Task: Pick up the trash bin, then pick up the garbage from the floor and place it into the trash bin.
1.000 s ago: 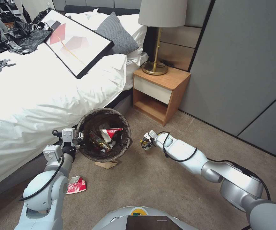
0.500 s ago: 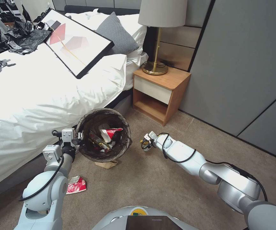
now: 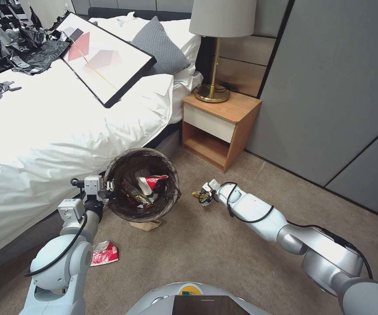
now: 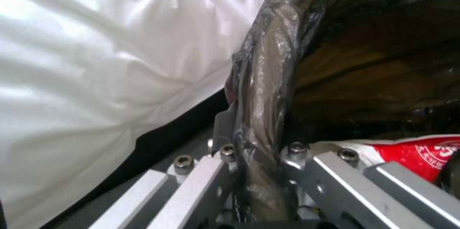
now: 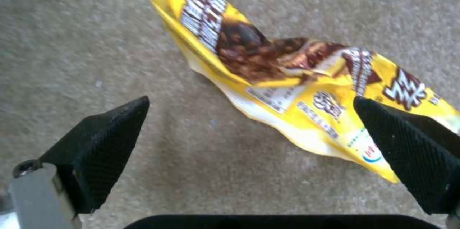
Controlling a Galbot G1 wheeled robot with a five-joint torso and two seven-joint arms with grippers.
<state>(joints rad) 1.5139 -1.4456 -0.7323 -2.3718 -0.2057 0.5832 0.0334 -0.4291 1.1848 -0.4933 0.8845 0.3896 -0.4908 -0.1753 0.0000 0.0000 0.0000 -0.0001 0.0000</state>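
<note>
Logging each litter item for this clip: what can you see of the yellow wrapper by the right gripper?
The yellow wrapper is a crinkled, glossy snack packet with brown-and-white lettering and a picture of brown pieces. It lies flat on the carpet floor, folded along its middle. The right gripper is just above it, fingers spread wide, one pad over its edge; contact cannot be told.

left gripper [image 3: 108, 189] clamped tight out front at bent-arm height, right arm stretched forward and low, right gripper [image 5: 249, 150] jaws spread wide, pointing down
</note>
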